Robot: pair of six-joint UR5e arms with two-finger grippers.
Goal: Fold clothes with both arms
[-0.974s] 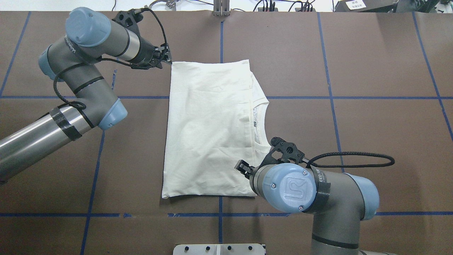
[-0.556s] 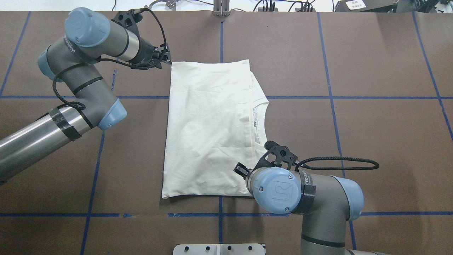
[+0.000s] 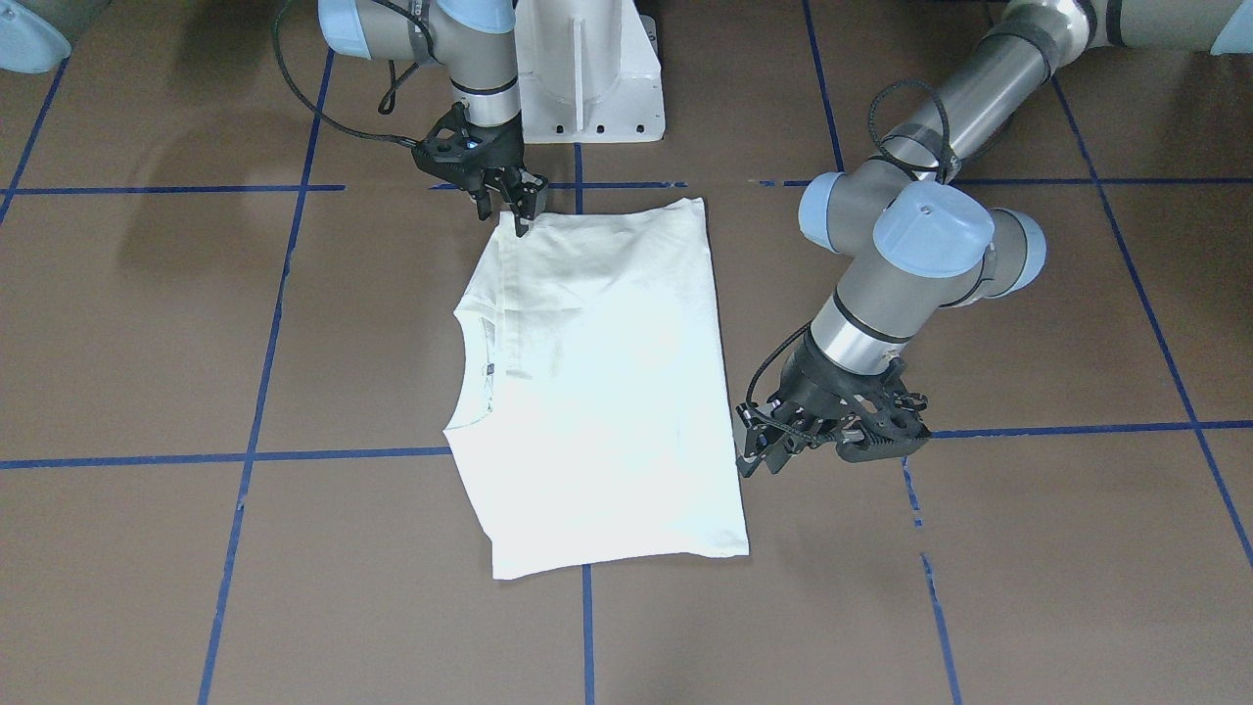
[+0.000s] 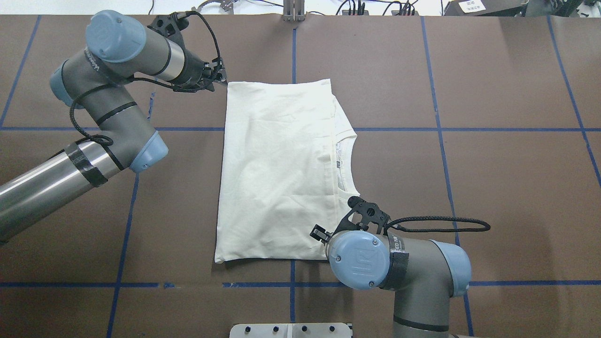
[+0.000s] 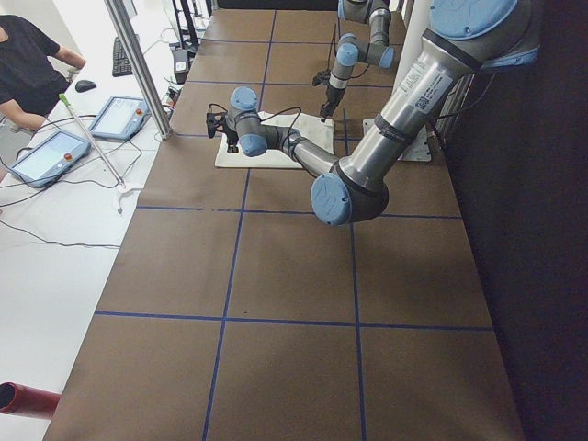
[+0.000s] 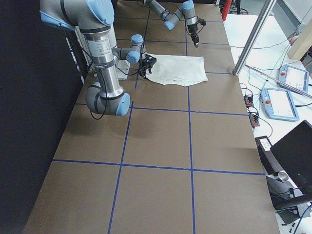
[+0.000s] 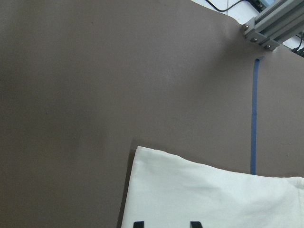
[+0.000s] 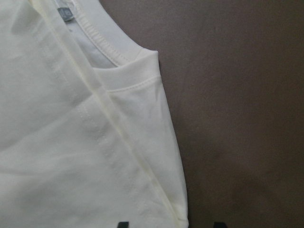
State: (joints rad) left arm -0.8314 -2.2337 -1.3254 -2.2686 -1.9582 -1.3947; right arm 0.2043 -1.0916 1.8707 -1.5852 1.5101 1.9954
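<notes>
One camera sits behind my shoulders, looking forward and down on the whole table (image 4: 493, 70). Another faces me from the table's far edge, steeply down, so my left arm (image 3: 920, 245) shows on its right. Two distant ones look along the table from its ends. Both wrist cameras hang close over corners of the shirt (image 4: 277, 169), which the two high views share.

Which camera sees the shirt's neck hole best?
The front-facing view: the whole curved neckline shows, unblocked. Overhead shows it too. The right wrist view catches only part, close up; the left wrist misses it. Side views: too small.
</notes>
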